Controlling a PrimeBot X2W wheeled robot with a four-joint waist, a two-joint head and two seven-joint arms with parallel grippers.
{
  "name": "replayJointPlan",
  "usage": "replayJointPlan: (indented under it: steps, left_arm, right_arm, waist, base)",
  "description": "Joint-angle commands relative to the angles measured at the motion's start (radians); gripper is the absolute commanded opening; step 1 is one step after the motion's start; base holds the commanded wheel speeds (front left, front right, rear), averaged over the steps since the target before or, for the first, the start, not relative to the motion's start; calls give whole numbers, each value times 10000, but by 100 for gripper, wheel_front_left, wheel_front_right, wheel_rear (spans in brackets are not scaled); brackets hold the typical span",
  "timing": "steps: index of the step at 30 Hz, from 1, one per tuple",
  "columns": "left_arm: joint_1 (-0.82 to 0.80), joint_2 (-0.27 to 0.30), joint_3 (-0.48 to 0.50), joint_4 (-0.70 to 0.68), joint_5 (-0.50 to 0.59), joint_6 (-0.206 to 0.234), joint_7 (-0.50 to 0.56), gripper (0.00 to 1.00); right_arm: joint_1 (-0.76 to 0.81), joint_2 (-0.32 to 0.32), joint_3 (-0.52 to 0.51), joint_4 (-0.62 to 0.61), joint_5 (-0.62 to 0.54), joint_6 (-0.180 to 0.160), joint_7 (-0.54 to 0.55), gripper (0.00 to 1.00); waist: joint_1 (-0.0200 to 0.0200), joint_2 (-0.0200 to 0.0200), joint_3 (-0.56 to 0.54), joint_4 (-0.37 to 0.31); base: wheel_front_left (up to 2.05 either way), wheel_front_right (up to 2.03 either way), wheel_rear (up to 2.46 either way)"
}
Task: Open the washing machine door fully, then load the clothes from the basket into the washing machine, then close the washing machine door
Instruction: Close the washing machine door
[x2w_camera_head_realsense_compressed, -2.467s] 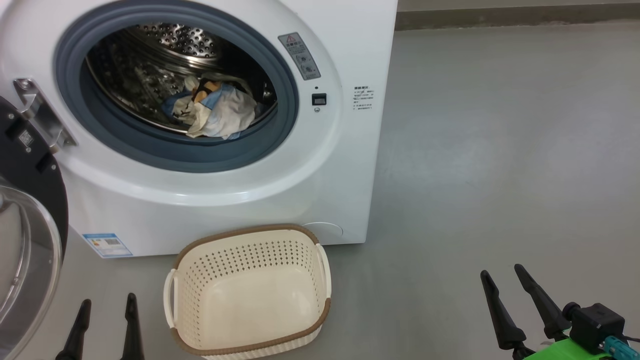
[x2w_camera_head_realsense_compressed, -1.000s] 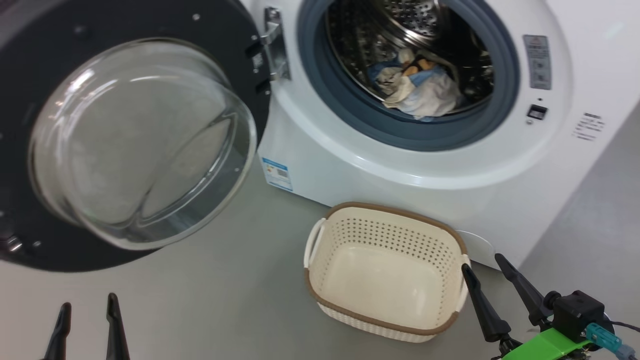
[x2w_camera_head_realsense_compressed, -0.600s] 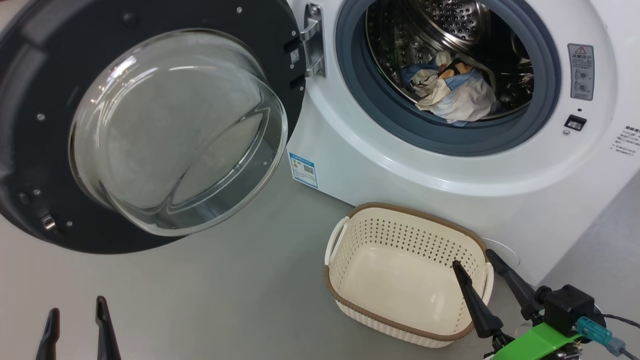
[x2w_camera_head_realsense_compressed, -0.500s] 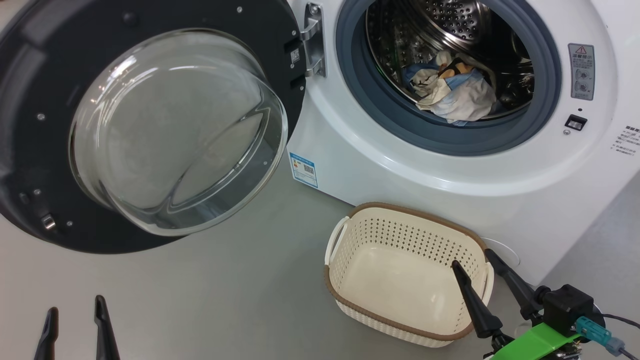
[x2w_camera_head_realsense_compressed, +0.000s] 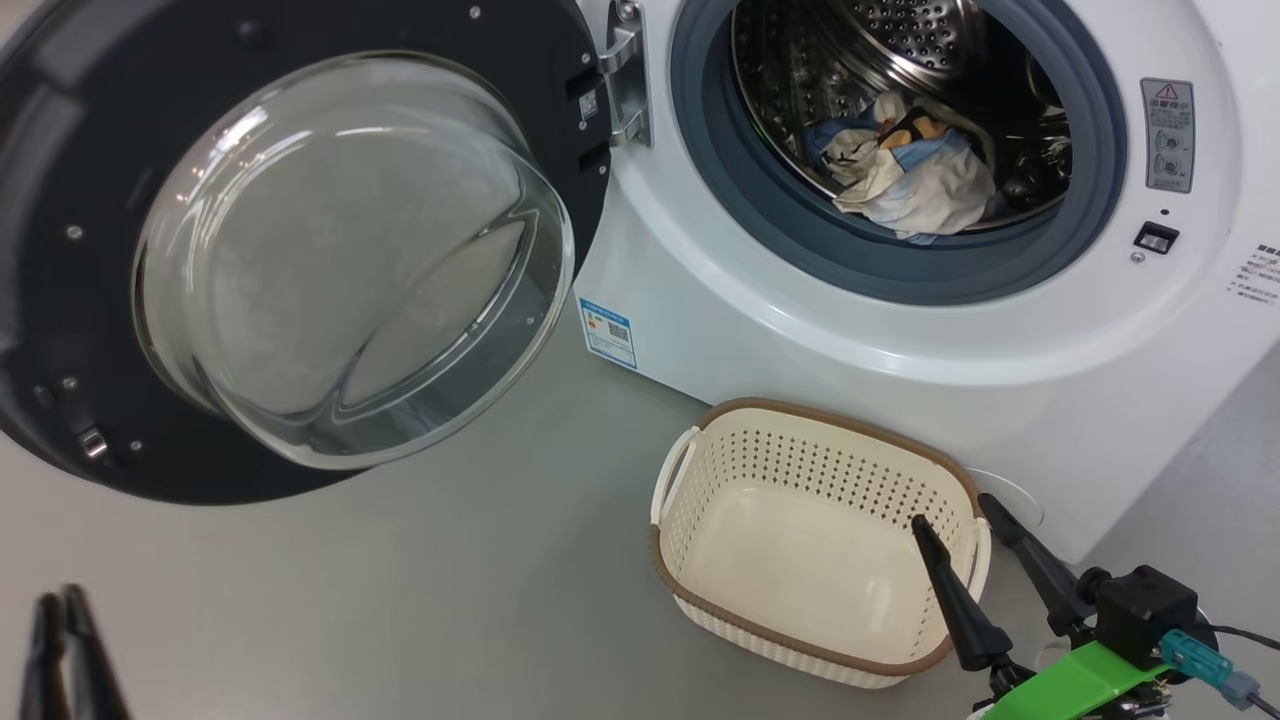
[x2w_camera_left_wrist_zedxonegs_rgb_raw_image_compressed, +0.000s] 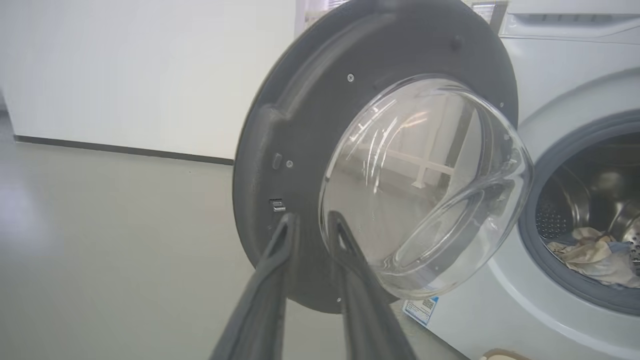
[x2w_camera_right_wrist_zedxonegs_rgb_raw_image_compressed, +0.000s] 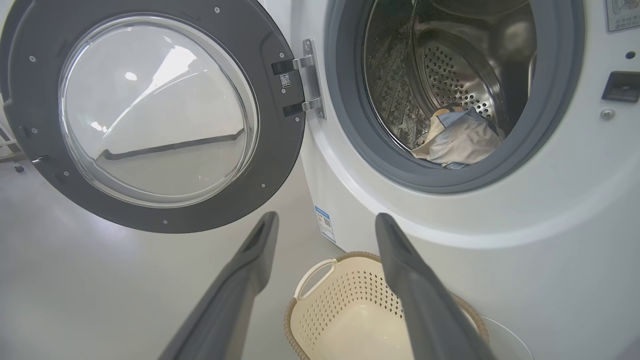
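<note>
While the washing machine door (x2w_camera_head_realsense_compressed: 300, 260) is hanging wide open, clothes (x2w_camera_head_realsense_compressed: 915, 180): lying heaped at the bottom front of the drum (x2w_camera_head_realsense_compressed: 900, 40), inside the gasket (x2w_camera_head_realsense_compressed: 900, 278), nothing draping over the lip.
Basket (x2w_camera_head_realsense_compressed: 800, 465): sitting empty on the floor (x2w_camera_head_realsense_compressed: 450, 600), just in front of the washing machine (x2w_camera_head_realsense_compressed: 900, 370), below the opening; loading is looking done.
Door: swung out to the robot's left on its hinge (x2w_camera_head_realsense_compressed: 628, 70), glass bowl facing the robot; closing is looking like the only step left.
Left tool (x2w_camera_head_realsense_compressed: 58, 596): hanging low before the door's inner face, fingers close together with a narrow gap, gripping nothing; probably set narrow for pushing on the rim.
Right tool (x2w_camera_head_realsense_compressed: 952, 510): fingers spread wide, empty, straddling the basket's near right end in the head view; touching or not, cannot tell.
In the way: basket and right tool are sitting near the door's sweep; probably below it, not certain.
</note>
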Motion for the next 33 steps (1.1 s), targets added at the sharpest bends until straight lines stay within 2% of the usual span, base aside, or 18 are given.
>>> replayJointPlan:
  steps: [1,5,7,12,18,20,24,25,26,29,33]
  left_arm:
    - [-627,118,539,-461,-82,-109,-63,0]
    - [-1390,259,973,-613,-454,-228,-63,0]
    - [-1877,487,1062,-572,-1048,-245,-63,0]
    - [-3166,1881,1097,-360,-2922,-251,-63,0]
    - [-5056,3920,1056,1304,-6017,-253,169,0]
    - [-5670,4486,1057,2041,-6954,-253,504,0]
    - [-7012,5224,1170,3707,-9046,-254,1776,0]
    - [-7012,5224,1170,3707,-9046,-254,1776,0]
    - [-7335,5366,1227,4168,-9514,-254,2185,0]
    - [-8044,5899,1020,5312,-10043,-254,3102,0]
    - [-8761,6460,443,6476,-10155,-254,4076,0]
  right_arm:
    - [-117,-137,134,-272,-8,46,-82,100]
    - [-142,-142,57,-317,-54,46,-82,100]
    - [-154,-138,32,-330,-76,46,-82,100]
    - [-218,-155,-20,-383,-119,46,-82,100]
    - [-402,-208,-27,-406,-181,46,-82,100]
    - [-487,-245,-15,-407,-189,46,-82,100]
    - [-639,-327,-14,-411,-214,46,-82,100]
    - [-639,-327,-14,-411,-214,46,-82,100]
    - [-688,-359,-12,-411,-222,46,-82,100]
    - [-852,-456,18,-427,-258,46,-82,100]
    - [-1066,-606,94,-432,-283,46,-82,100]
  waist:
    - [-1,0,72,5]
    - [-1,0,244,19]
    - [-1,0,306,23]
    - [-1,0,554,-14]
    - [-1,0,989,-112]
    - [-1,0,1159,-159]
    - [-1,0,1490,-235]
    - [-1,0,1490,-235]
    - [-1,0,1587,-252]
    - [-1,0,1884,-323]
    - [-1,0,2223,-438]
  base:
    - [0,0,0]
    - [0,0,0]
    - [0,0,0]
    - [0,0,0]
    - [0,0,0]
    - [0,0,0]
    - [0,0,0]
    - [0,0,0]
    - [0,0,0]
    - [0,0,0]
    - [0,0,0]
